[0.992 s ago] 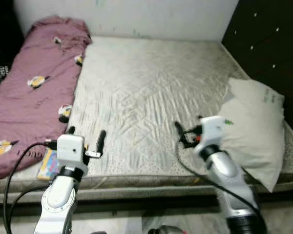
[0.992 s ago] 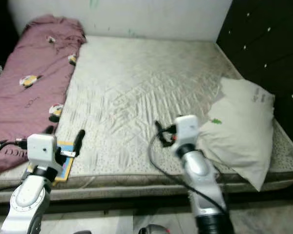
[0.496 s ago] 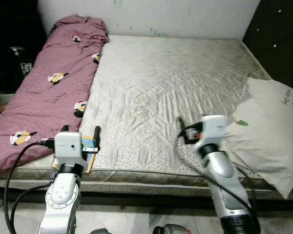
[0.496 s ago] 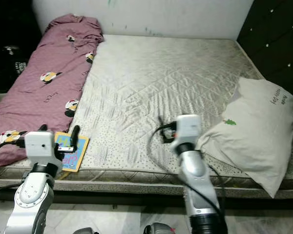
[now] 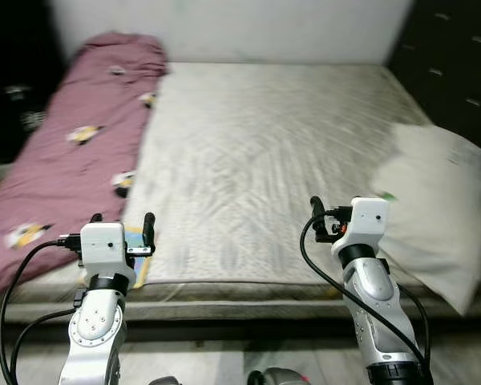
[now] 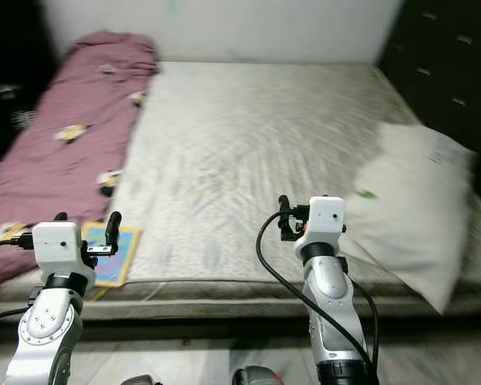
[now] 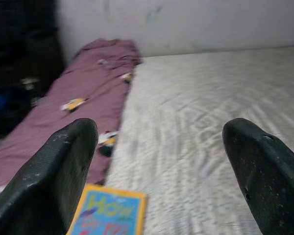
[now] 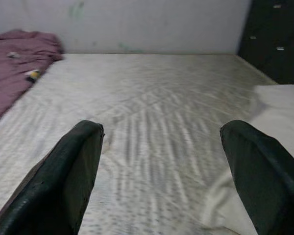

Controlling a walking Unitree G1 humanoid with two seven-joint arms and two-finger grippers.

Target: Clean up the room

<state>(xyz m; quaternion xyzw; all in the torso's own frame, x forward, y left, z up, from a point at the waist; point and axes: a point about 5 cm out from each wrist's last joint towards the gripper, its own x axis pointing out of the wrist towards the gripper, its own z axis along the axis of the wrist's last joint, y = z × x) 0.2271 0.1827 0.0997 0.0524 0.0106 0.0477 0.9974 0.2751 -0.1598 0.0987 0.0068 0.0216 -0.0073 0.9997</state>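
A colourful book (image 6: 112, 255) with a yellow border lies flat at the front left edge of the pale mattress (image 5: 256, 136). My left gripper (image 5: 122, 218) hovers open just in front of the book (image 7: 108, 215), which sits between and below its fingers (image 7: 63, 166). A mauve quilt (image 5: 80, 136) with penguin prints runs along the bed's left side. A white pillow (image 5: 437, 192) rests on the right side. My right gripper (image 5: 337, 212) is open and holds nothing, above the front edge of the mattress, left of the pillow. The head views are blurred.
A dark padded headboard (image 5: 457, 64) stands along the bed's right side and a pale wall (image 5: 248, 24) behind it. Dark clutter (image 5: 16, 88) fills the shadow left of the bed. Grey floor (image 5: 224, 353) lies under my arms in front of the bed frame.
The whole picture has swung right and then partly back, so the camera moved. Both arms stay raised, fingers apart, but the right one has moved and turned. Book, quilt and pillow lie where they were.
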